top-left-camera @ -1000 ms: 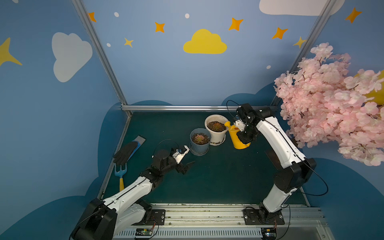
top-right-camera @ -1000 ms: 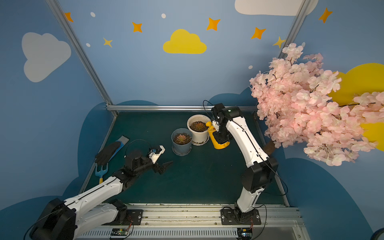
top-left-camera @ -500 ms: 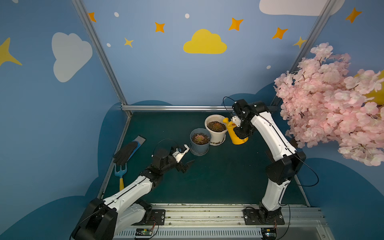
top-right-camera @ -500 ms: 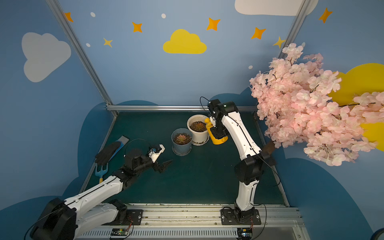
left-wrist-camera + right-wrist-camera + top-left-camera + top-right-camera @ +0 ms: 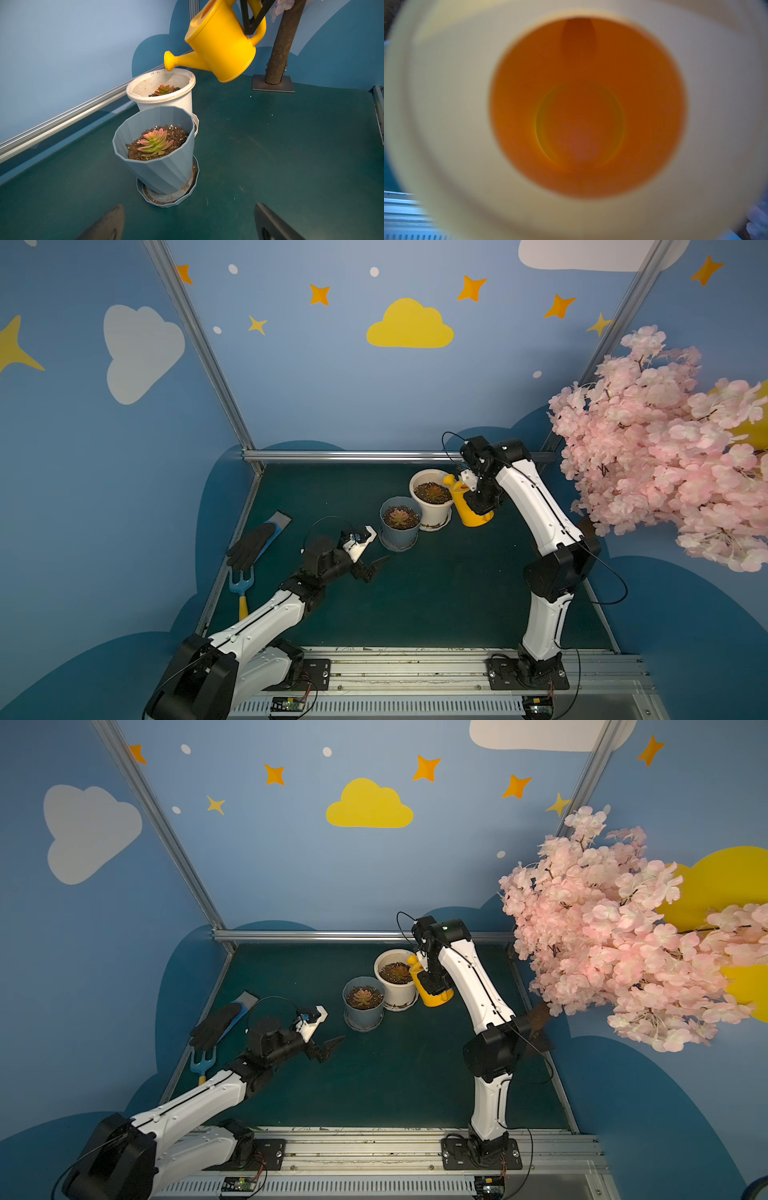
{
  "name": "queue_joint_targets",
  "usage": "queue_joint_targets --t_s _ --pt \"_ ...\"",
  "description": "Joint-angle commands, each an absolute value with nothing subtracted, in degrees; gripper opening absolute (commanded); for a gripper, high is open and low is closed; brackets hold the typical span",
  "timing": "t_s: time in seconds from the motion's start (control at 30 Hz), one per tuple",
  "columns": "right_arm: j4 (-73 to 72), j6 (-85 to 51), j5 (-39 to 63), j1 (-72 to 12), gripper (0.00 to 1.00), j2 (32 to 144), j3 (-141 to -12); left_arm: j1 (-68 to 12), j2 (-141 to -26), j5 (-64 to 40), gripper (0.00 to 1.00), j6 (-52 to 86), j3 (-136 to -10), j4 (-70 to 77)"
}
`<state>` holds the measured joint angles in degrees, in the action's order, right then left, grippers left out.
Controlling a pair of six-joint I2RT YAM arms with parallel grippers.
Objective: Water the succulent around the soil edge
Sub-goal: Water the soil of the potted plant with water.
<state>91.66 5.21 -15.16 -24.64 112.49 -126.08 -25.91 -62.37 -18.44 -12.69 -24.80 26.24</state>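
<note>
- The counter (image 5: 436, 593) is a dark green mat, a bit scuffed, with a silver rail (image 5: 353, 456) running along the back edge.
- A blue-grey pot (image 5: 399, 533) sits around the middle on its matching saucer (image 5: 170, 197), which has soil crumbs in it.
- A white pot (image 5: 432, 512) is just behind it toward the back wall, on a white saucer (image 5: 196, 125). They're so close I honestly can't tell if they touch.
- A black glove (image 5: 251, 545) with a blue cuff lies flat by the left edge.
- A small blue garden fork (image 5: 241, 581) with a yellow handle has its tines right at the glove's fingertips.
- By the right edge, about midway between front and back, a brown trunk (image 5: 279, 47) stands on a flat metal plate (image 5: 273, 84).
- There are a few white specks on the mat near that plate.
</note>
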Motion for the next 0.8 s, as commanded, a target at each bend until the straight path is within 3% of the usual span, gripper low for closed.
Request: queue_joint_targets --t_s 0.0,0.77 --pt "93.31 5.38 -15.51 -24.87 0.0 113.14 -128.8 -25.32 -62.73 -20.23 1.0 -11.5 -26.27 28.97" --pt "94.6 5.56 -13.27 -25.09 0.0 116.24 -133.97 -23.42 -63.87 -21.13 1.0 -9.94 -26.46 32.96"
